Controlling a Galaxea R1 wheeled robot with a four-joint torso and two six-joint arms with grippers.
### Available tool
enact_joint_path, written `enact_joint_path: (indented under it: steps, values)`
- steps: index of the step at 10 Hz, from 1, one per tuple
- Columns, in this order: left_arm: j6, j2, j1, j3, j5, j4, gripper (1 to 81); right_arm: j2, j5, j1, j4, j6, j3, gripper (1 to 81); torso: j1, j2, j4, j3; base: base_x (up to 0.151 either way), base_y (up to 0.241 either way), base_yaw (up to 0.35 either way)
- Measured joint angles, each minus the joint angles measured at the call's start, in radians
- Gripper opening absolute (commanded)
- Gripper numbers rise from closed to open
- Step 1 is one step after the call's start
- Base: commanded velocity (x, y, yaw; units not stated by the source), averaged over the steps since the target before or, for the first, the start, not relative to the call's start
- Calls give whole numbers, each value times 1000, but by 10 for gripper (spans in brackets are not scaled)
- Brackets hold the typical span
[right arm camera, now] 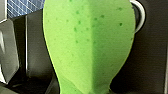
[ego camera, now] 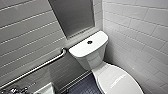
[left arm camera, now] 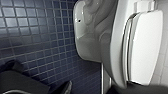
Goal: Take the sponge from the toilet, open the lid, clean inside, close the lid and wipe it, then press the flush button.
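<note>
The sponge is gripped at its narrow waist by the right gripper, which is closed on it; the wide end stands out from the hand. Whether the left gripper is open cannot be told. It is held low over the floor, beside the bowl. The lid is seen shut, with the button beyond it on the tank.
</note>
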Motion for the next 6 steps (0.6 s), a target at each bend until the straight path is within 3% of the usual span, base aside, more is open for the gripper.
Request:
enact_joint_path:
  steps: [2,3,4,6]
  values:
    - [46,-14,153,1,23,108,811,13,3,-2,0,0,-8,10,0,0,-1,0,0,0,0]
    - [72,-30,216,-10,26,156,811,18,3,0,1,0,-10,10,0,0,-12,0,0,0,0]
    - [102,-37,271,-36,26,197,811,21,7,6,1,0,-10,10,0,0,-35,0,0,0,0]
    - [182,-19,339,-90,26,253,811,22,9,9,0,0,-8,10,0,0,-104,0,0,0,0]
